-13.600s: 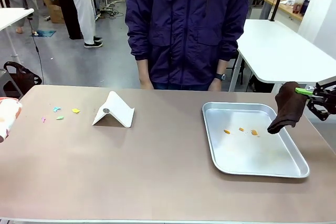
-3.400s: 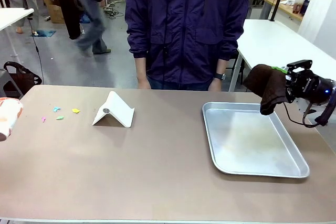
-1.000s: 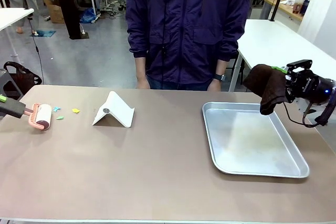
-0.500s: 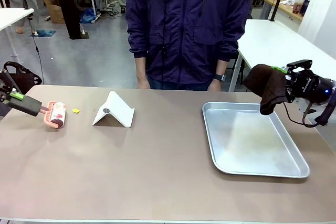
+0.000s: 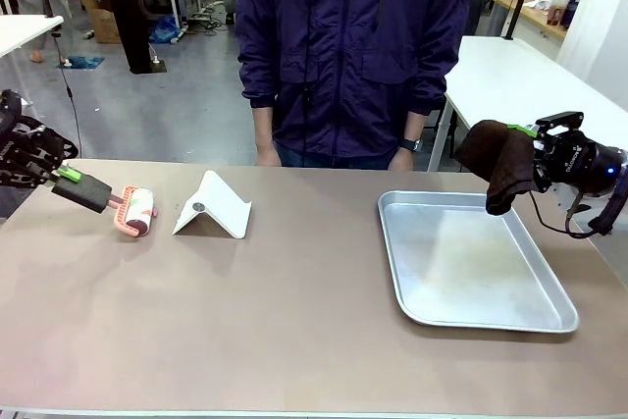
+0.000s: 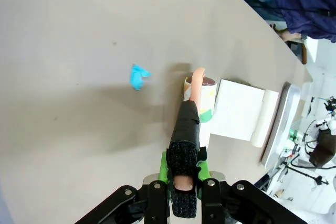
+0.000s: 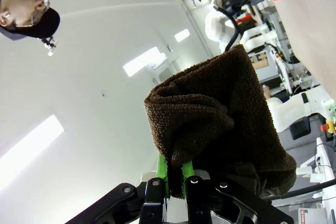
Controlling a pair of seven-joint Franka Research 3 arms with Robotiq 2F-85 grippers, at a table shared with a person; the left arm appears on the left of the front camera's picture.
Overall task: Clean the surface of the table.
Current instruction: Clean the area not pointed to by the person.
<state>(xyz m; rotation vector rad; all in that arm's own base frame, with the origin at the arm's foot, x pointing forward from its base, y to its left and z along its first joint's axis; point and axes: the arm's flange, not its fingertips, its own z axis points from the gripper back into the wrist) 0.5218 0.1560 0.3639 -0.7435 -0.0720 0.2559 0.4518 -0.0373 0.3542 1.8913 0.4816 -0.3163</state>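
Observation:
The brownish table (image 5: 294, 321) carries a lint roller (image 5: 137, 211) with a pink frame and a black handle. My left gripper (image 5: 67, 175) is shut on that handle at the table's far left. In the left wrist view my left gripper (image 6: 184, 171) clamps the handle, and the roller head (image 6: 202, 95) rests on the table (image 6: 63, 51) beside a blue scrap (image 6: 138, 76). My right gripper (image 5: 530, 134) hangs above the table's right end, shut on a dark brown cloth (image 5: 500, 164). The cloth (image 7: 220, 114) bunches over my right gripper (image 7: 174, 174).
A white folded stand (image 5: 213, 206) sits just right of the roller. A shiny metal tray (image 5: 535, 321) lies at the right half. A person in a purple jacket (image 5: 353, 46) stands at the far edge, hands down. A white table (image 5: 520, 85) stands behind on the right.
My left arm has rolled the lint roller rightward over the coloured scraps, toward the white stand. The right arm and the cloth have moved up and across the tray, and the orange bits on it are gone.

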